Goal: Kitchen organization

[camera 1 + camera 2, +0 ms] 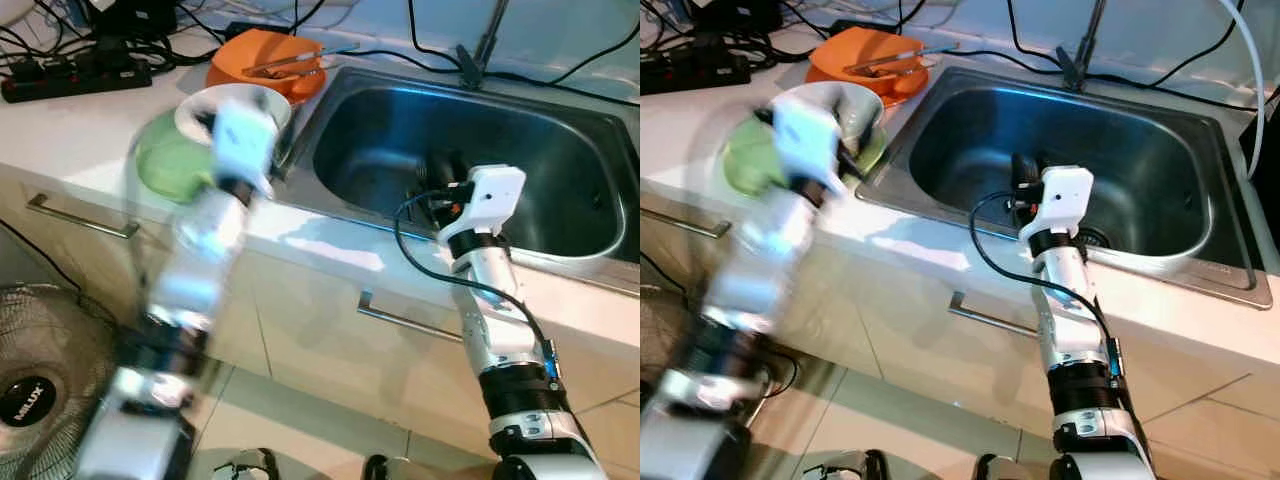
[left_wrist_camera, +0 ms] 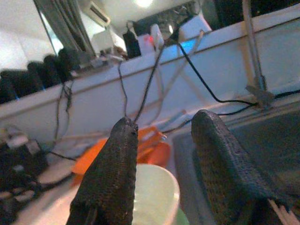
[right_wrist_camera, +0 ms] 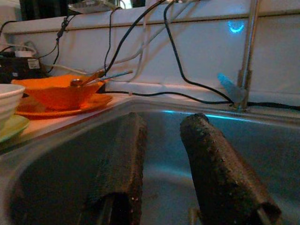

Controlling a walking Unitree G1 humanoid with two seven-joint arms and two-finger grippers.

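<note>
Both my grippers have open, empty jaws: right gripper (image 3: 161,164) above the sink (image 1: 1160,250), left gripper (image 2: 164,164) above the white bowl (image 2: 152,194) on the desk (image 1: 90,130).

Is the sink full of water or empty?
Empty. The sink shows bare steel down to the drain, with no water; the right hand is open above it.
</note>
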